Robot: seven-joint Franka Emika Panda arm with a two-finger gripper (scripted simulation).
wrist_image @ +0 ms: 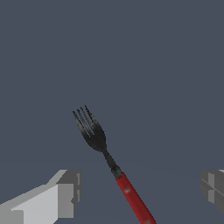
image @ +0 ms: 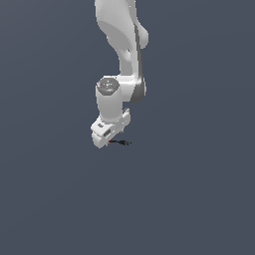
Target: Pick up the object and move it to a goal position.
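The Panda arm's single gripper (image: 110, 141) hangs low over a plain slate-blue floor (image: 199, 199), its two fingers spread wide apart and closed on nothing. In the wrist view, one pale finger (wrist_image: 61, 194) sits at one side of the frame and the second finger (wrist_image: 213, 188) at the far edge, with open floor (wrist_image: 153, 65) between them. One fork (wrist_image: 113, 165) lies on that floor in the gap between the fingers, nearer the first finger but touching neither. It has a red handle (wrist_image: 133, 200) and a black metal head (wrist_image: 91, 127) with four tines, joined by a thin black neck. The handle end runs back toward the gripper and out of the wrist frame; the tines point away from it.

From the exterior view, the same fork (image: 119, 143) appears as a tiny sliver just below the white hand, its red end tucked under the gripper and its black end (image: 126, 143) reaching toward the exterior view's right. The white arm (image: 122, 45) rises straight above.
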